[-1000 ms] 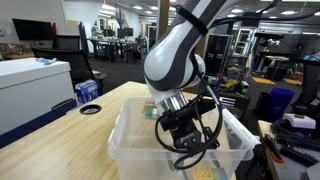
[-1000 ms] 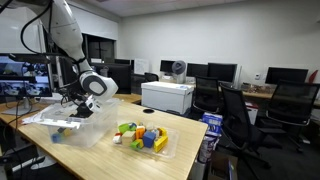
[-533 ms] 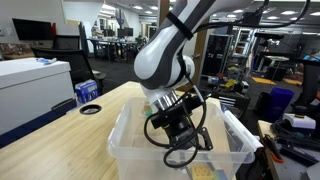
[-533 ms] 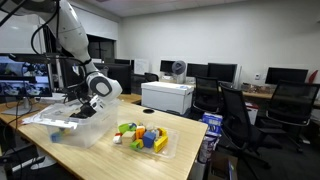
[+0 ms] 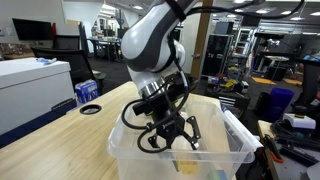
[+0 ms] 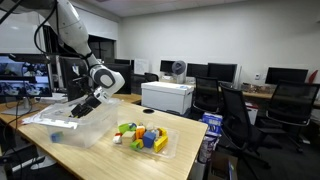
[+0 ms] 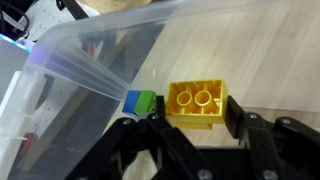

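In the wrist view a yellow two-stud brick [image 7: 196, 103] sits between my gripper's [image 7: 197, 114] black fingers [image 7: 233, 116], which press on both of its sides. A small green brick [image 7: 146, 103] and a blue one [image 7: 132, 101] lie just beside it on the floor of the clear plastic bin [image 7: 110, 60]. In both exterior views the gripper [image 5: 175, 135] [image 6: 78, 108] reaches down inside the bin [image 5: 130, 150] [image 6: 88, 128], which stands on the wooden table. The brick itself shows through the bin wall in one of them and is hidden in the other.
A clear lid [image 6: 165, 150] with several coloured blocks lies next to the bin. A dark ring [image 5: 90, 108] and a blue box [image 5: 87, 92] are on the table's far side. A white storage box and office chairs [image 6: 235, 115] stand beyond.
The arm has swung and risen a little in the bin. The jaws have closed from wide open onto the yellow brick.
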Available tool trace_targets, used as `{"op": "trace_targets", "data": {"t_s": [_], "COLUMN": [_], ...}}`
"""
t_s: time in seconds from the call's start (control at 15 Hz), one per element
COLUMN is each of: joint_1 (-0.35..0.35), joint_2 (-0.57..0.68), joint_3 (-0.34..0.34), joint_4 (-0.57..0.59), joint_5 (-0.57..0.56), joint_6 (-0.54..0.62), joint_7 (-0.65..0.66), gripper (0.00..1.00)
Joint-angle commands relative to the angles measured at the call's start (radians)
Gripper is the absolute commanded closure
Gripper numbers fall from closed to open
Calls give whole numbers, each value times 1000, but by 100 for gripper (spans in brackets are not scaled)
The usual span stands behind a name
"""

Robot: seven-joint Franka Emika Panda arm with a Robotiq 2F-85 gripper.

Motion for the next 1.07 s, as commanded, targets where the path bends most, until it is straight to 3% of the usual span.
{"op": "trace_targets", "data": {"t_s": [0.0,0.47,1.0], "joint_1": [42,48,-60], "joint_2": [-139,-323,-383], "joint_3": [-28,-44,-107], "joint_4": [-21,67,120], "joint_5": [-70,-385,-517], "joint_6": [-27,-115,-28], "joint_7": [137,424,559], "gripper": [67,67,67]}}
